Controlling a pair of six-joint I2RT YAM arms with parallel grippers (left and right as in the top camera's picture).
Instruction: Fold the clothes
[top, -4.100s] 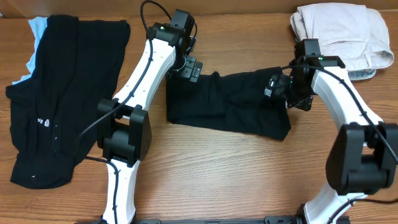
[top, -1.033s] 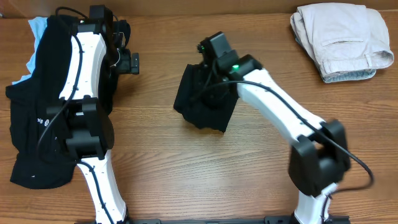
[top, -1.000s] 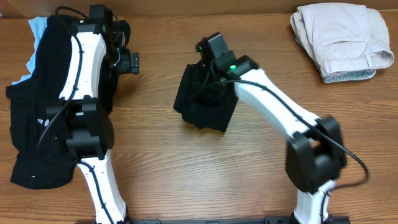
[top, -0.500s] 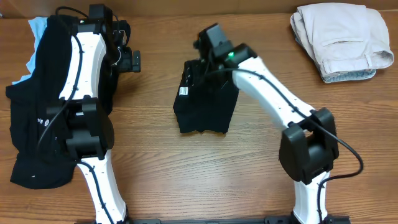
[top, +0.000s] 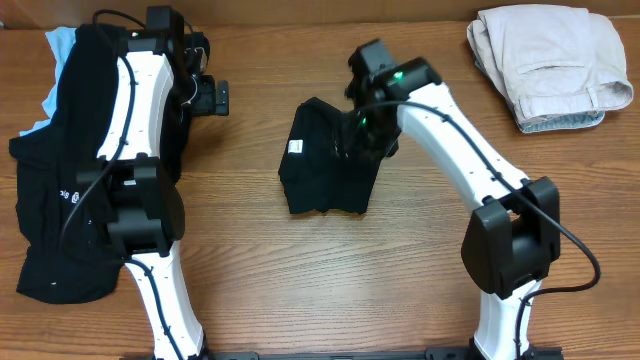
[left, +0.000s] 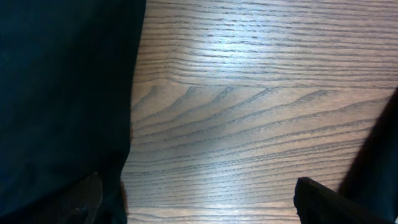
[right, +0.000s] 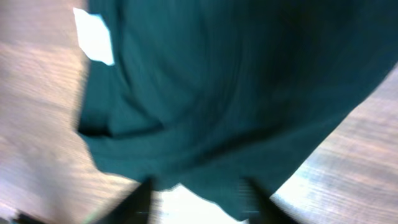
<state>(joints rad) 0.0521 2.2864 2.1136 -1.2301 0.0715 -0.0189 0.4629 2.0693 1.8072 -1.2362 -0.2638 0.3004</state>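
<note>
Centre black fabric garment (top: 328, 170) now squared into compact fold, white tag (top: 296, 147) up; right tool (right: 196, 193) partly open, closing; left tool (left: 196, 199) wide. Next garment not yet due.

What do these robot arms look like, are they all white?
Mostly. The left arm and right arm are smooth white tubes linked by chunky black joints, with thin black cables looping along them. A small green light glows on the right arm near its wrist. The left gripper and right gripper have dark fingers; the right one's are blurred.
</note>
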